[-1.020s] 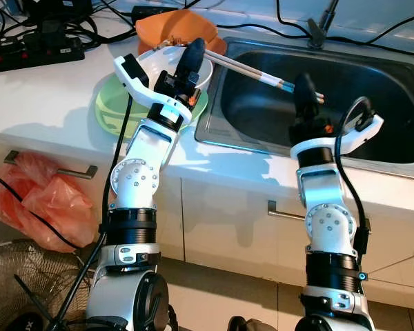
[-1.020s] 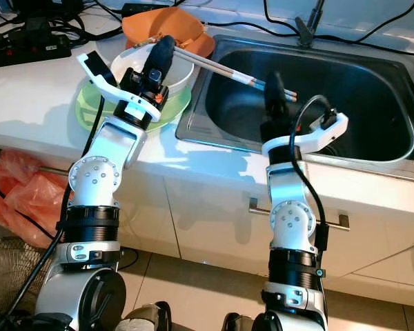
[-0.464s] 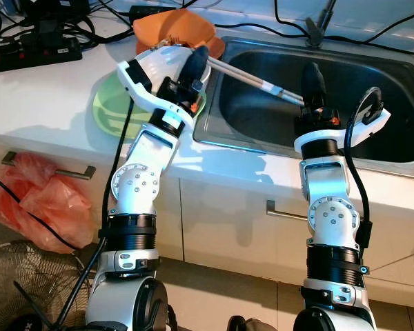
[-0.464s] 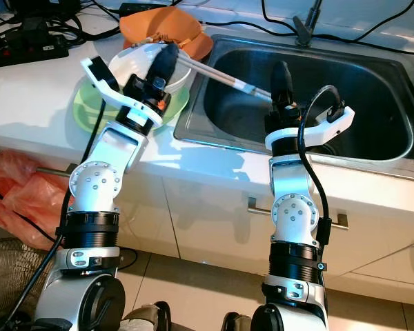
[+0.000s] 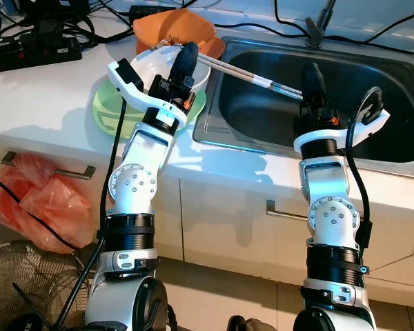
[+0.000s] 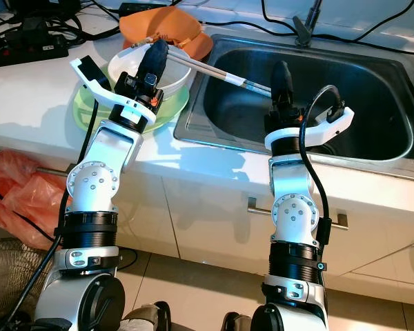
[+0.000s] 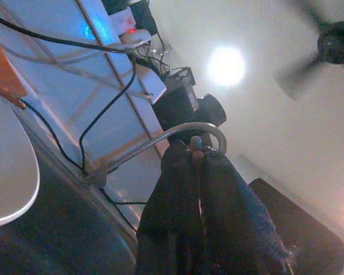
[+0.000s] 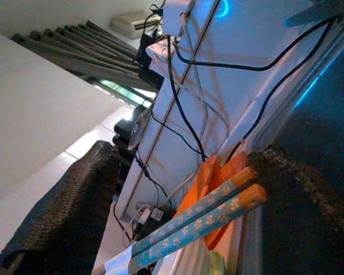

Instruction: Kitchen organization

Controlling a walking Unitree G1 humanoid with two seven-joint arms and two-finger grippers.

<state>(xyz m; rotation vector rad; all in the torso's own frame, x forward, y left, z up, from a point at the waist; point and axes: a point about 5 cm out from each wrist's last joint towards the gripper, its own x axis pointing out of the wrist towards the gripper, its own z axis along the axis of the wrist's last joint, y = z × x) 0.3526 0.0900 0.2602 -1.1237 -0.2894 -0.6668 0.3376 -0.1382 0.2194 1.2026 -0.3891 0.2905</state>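
The right pincer was seen spread open at the painted ends of the chopsticks, which were held in the left pincer, reaching out over the sink. The left pincer was held clenched above the white bowl on the bench. A clean grasp would probably require both sticks centred between the fingers before closing.

No words, brands or numbers can be read anywhere. The chopsticks carry a small flower pattern at lower centre, but no lettering.
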